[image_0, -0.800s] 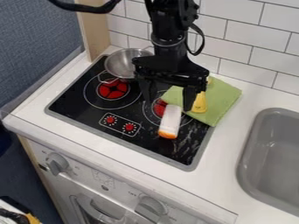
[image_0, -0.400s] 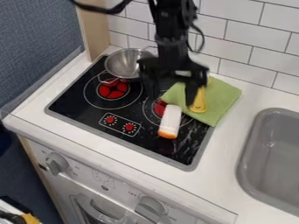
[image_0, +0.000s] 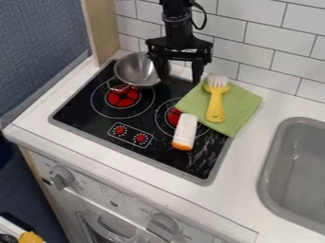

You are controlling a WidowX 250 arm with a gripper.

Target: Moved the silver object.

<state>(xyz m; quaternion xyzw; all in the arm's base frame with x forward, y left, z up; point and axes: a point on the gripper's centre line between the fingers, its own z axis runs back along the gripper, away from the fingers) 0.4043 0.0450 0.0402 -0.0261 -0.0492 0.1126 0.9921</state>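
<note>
The silver pot (image_0: 133, 71) is seen at the far side of the stove (image_0: 79, 111), just beyond the red centre of the left burner (image_0: 122, 97), with its open top turned up and a thin wire handle (image_0: 117, 87) pointed toward the near left. Part of its right rim is covered from sight by the hand (image_0: 181, 77), which is hung from the arm (image_0: 177, 28) at the top edge. The hand is spread, its two fingers held well apart and pointed down, with nothing gripped between them; whether the pot is touched by the left finger cannot be told. To the right, a green cloth (image_0: 244, 105) is laid partly over the stove and partly on the white surface (image_0: 244, 166). On the cloth a yellow brush (image_0: 215, 104) is placed, its pale bristles turned to the far side. A white object (image_0: 186, 128) with an orange near end is set by the cloth's near left edge, over the right burner (image_0: 173, 117). A grey sink (image_0: 298, 166) is set into the surface at the right, and the far wall (image_0: 257, 54) is covered in white tiles.
</note>
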